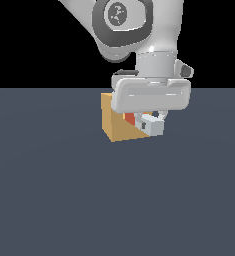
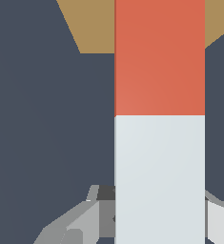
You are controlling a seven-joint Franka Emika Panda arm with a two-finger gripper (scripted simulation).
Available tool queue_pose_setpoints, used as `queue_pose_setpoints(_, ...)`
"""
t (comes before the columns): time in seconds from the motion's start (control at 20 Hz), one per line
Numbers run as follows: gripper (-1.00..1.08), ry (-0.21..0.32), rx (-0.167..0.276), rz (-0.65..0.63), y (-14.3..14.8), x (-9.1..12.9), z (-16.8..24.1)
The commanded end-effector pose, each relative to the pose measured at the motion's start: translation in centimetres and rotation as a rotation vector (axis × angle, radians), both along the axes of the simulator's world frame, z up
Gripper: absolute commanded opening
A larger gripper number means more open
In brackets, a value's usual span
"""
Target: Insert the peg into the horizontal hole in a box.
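Note:
The tan-orange box (image 1: 115, 125) stands on the dark floor, just under the arm. My gripper (image 1: 152, 123) is shut on the white end of the peg (image 1: 155, 126). The peg lies level, and its orange-red part (image 1: 129, 119) points at the box face and meets it. In the wrist view the peg (image 2: 159, 62) runs from between my fingers (image 2: 87, 221) up to the box (image 2: 92, 26). Its white half (image 2: 159, 176) is nearest the gripper. The hole is hidden behind the peg. I cannot tell how far the tip is inside the box.
The dark grey-blue floor (image 1: 54, 190) stretches flat around the box, with nothing else on it. The arm's wrist and hand (image 1: 151, 92) cover the top of the box in the exterior view.

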State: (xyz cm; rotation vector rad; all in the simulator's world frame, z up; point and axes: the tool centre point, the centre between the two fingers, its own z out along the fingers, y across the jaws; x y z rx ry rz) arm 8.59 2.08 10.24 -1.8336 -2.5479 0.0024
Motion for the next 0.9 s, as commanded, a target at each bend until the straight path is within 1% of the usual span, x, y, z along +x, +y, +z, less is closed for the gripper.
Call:
queue_pose_setpoints(0.0,-1.00,-0.005,0.001,0.001,0.1,0.2,0.3)
queue_pose_setpoints(0.25,-1.00,-0.002,0.000,0.001,0.2,0.0,0.1)
queue_pose_setpoints(0.4,-1.00,-0.002,0.000,0.001,0.9,-0.3,0.1)
queue_pose_setpoints(0.55,-1.00,-0.003,0.001,0.001,2.4,-0.8,0.2)
queue_pose_setpoints(0.85,-1.00,-0.004,0.001,0.001,6.9,-2.3,0.3)
